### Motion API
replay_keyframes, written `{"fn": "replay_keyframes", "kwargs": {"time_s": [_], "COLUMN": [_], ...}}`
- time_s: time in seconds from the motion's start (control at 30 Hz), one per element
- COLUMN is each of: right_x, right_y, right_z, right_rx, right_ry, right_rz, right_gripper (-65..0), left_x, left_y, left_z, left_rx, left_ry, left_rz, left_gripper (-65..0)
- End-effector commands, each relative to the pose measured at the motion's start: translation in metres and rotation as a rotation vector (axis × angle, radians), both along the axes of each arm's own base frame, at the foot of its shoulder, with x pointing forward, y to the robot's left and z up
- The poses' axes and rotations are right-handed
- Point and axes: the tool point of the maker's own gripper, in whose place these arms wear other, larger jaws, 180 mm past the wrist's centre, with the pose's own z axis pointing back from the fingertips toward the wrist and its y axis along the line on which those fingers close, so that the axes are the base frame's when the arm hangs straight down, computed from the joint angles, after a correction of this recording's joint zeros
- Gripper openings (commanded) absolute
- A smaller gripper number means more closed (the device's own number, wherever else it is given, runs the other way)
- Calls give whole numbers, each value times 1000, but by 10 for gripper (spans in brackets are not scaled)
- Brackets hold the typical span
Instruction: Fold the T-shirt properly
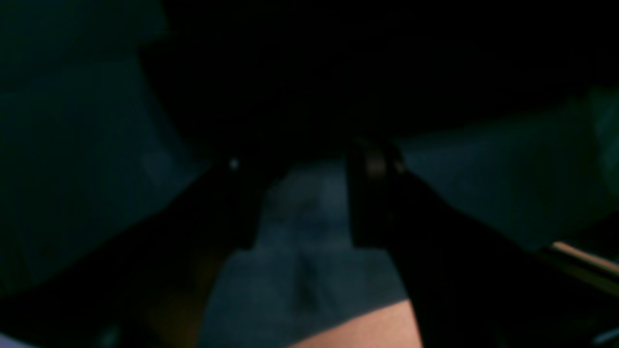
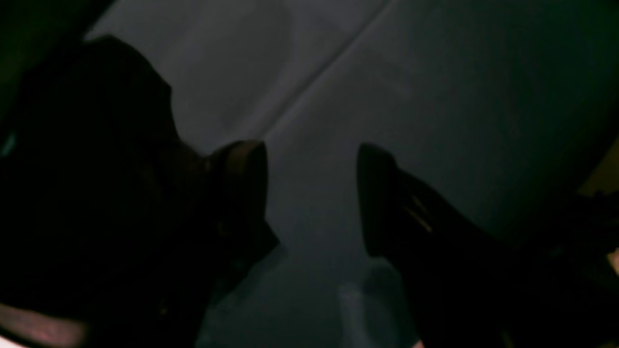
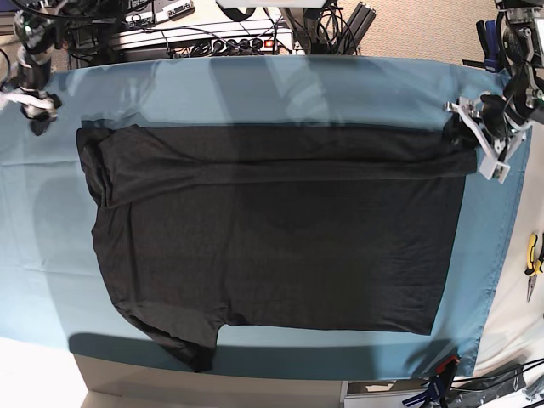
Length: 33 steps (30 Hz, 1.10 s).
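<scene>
The black T-shirt lies flat on the teal table cloth, plain side up, its far edge folded over into a long band. One sleeve sticks out at the near left. My left gripper is well above the band's far right corner; in the left wrist view it stands open over blue-grey cloth, with the shirt dark just ahead. My right gripper hangs over bare cloth beyond the shirt's far left corner. It is open with nothing between its fingers.
Cables and electronics crowd the back edge. Pliers lie off the cloth on the right. A clamp grips the near right table corner. Both wrist views are dark and blurred.
</scene>
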Motion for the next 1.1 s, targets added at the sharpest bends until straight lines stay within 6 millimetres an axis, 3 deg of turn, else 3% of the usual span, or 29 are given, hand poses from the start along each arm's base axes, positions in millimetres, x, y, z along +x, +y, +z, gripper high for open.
{"fn": "replay_keyframes", "kwargs": {"time_s": [0.0, 0.23, 0.6, 1.07], "right_x": [8, 22, 35, 26], "right_y": [0, 14, 21, 33], "right_z": [11, -6, -60, -66], "right_rx": [-32, 50, 230, 272], "right_ry": [-34, -56, -40, -24], "right_rz": [16, -9, -39, 16], "right_gripper": [-350, -350, -350, -350], "left_x": [13, 35, 37, 38], "left_y": [6, 17, 18, 21], "left_z": [15, 28, 29, 29], "left_rx": [18, 71, 71, 90], "left_ry": [-58, -117, -125, -130], "left_rz": [1, 38, 39, 46], "left_gripper": [-380, -380, -380, -380]}}
